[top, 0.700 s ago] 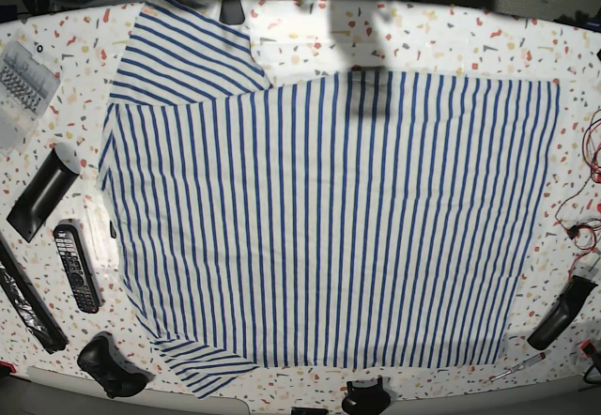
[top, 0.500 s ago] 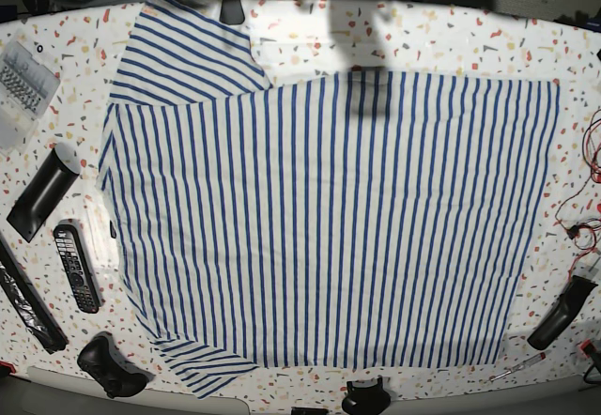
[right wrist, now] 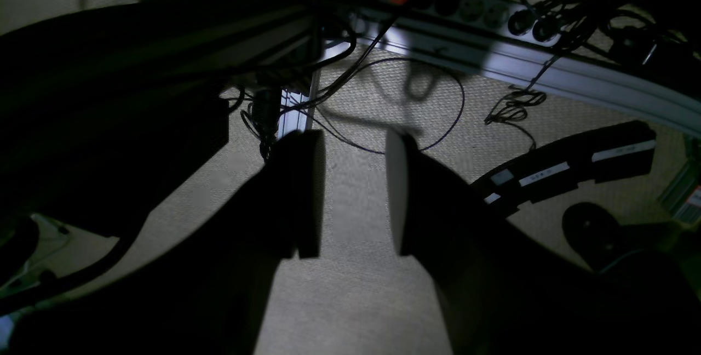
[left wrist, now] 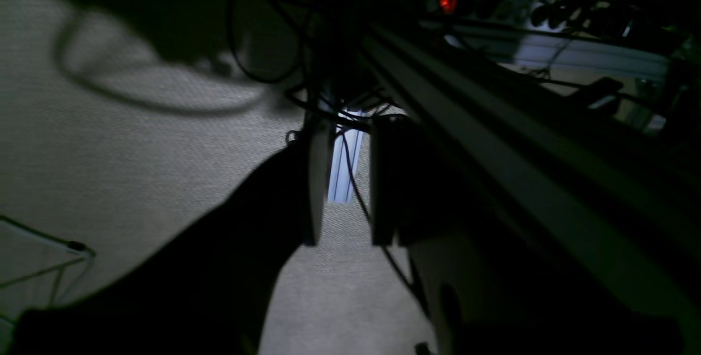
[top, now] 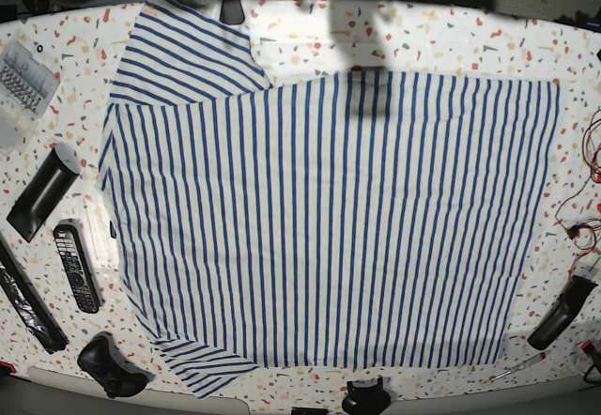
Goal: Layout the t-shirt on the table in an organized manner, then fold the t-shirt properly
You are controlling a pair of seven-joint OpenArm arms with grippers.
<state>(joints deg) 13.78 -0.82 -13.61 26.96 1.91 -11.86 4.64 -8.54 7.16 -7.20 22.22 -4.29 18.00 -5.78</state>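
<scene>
Below the left wrist camera, the left gripper (left wrist: 344, 185) hangs over a beige carpeted floor (left wrist: 137, 147) beside a dark frame rail (left wrist: 493, 141), its jaws parted with a clear gap and nothing between them; neither shirt nor table shows here. From the right wrist camera, the right gripper (right wrist: 353, 193) likewise points down at the floor, jaws apart and empty, with loose cables (right wrist: 416, 108) and a power strip (right wrist: 454, 7) with a lit red switch beyond it. Seen from the base view, the shirt (top: 329, 218) lies spread flat on the table (top: 451, 35), covering most of it, collar end toward the view's left and hem toward the right, one sleeve (top: 188, 49) fanned out at the far left corner and the other sleeve (top: 202, 363) at the near edge. A remote (top: 75, 267) and other dark items sit to the left of the cloth, clear of it. By my reading, the laying-out part looks done, the cloth smooth with hardly a wrinkle; no fold has been made, so the whole folding part is left, and both arms hang off the table, well apart from the shirt.
</scene>
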